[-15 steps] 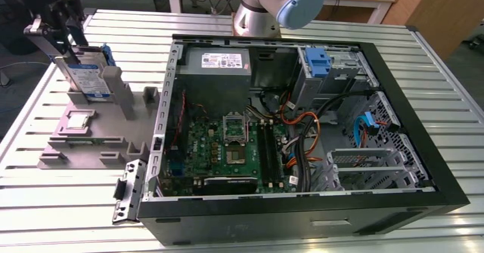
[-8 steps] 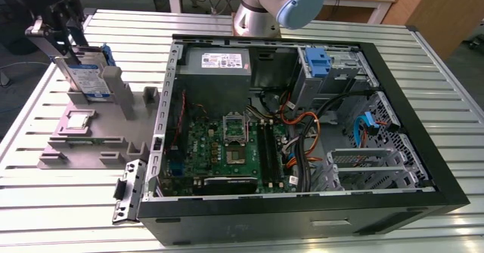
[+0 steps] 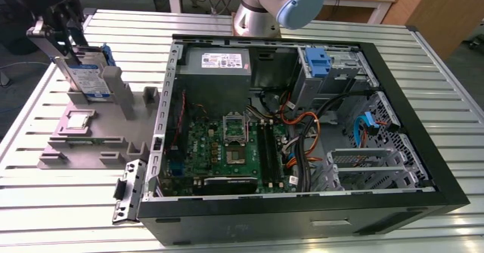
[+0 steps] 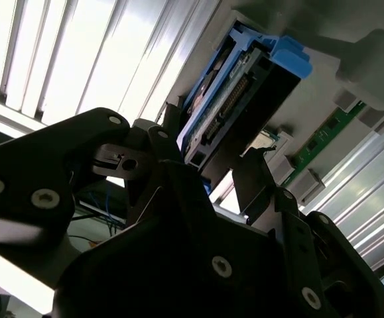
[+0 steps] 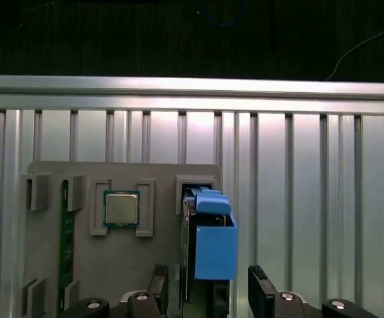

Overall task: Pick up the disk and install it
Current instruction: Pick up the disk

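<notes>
Field notes. My gripper [image 5: 209, 273] hung over the grey fixture [image 5: 112, 265] on the slatted table [image 5: 311, 199], at the exterior view's left, beside the one open computer case [image 3: 302, 222].

One disk [image 5: 215, 246] stood on edge in a slot of the fixture, its blue bracket end facing my wrist. My two fingers [image 5: 261, 295] sat one on each side of it, spread wider than the disk, with a gap showing on one side. I had hold of nothing.

The fixture also held one processor chip [image 5: 121, 209] in a square pocket and one green memory stick [image 5: 64, 245] in a long slot.
</notes>
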Tool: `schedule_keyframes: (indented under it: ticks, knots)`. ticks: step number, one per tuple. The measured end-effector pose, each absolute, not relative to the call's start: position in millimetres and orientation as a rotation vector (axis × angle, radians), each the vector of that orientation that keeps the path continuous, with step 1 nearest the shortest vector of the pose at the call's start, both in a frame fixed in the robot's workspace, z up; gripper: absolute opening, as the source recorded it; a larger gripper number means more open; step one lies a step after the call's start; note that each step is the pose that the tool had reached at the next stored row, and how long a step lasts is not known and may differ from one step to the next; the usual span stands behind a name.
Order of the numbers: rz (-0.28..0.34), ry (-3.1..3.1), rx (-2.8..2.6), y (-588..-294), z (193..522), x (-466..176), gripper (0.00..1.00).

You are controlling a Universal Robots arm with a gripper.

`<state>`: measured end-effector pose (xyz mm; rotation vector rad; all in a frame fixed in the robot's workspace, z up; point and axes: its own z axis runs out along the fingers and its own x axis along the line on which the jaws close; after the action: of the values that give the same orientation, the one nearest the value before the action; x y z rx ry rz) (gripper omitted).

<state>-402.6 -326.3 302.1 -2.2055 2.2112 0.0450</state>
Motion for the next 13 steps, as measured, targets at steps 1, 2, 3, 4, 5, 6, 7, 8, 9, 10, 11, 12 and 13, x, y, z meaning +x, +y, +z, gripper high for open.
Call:
schedule_keyframes:
  ticks: [1,2,3,4,5,6,7,8,9,10,11,12,13]
  knots:
    - [0.045,2.211,-2.206,-326.3,301.7,-402.6,0.59]
    - [0.045,2.211,-2.206,-326.3,301.7,-402.6,0.59]
    - [0.045,2.211,-2.206,-326.3,301.7,-402.6,0.59]
    - [0.045,2.211,-2.206,-326.3,301.7,-402.6,0.59]
    - [0.045,2.212,-2.206,-326.3,301.7,-402.6,0.59]
    - [0.045,2.212,-2.206,-326.3,301.7,-402.6,0.59]
    - [0.045,2.211,-2.206,-326.3,301.7,-402.6,0.59]
    - [0.045,2.211,-2.206,-326.3,301.7,-402.6,0.59]
    - [0.045,2.211,-2.206,-326.3,301.6,-402.6,0.59]
    - [0.045,2.211,-2.206,-326.3,301.6,-402.6,0.59]
    - [0.045,2.211,-2.206,-326.3,301.6,-402.6,0.59]
    - [0.045,2.211,-2.206,-326.3,301.6,-402.6,0.59]
    - [0.045,2.212,-2.206,-326.3,301.6,-402.6,0.59]
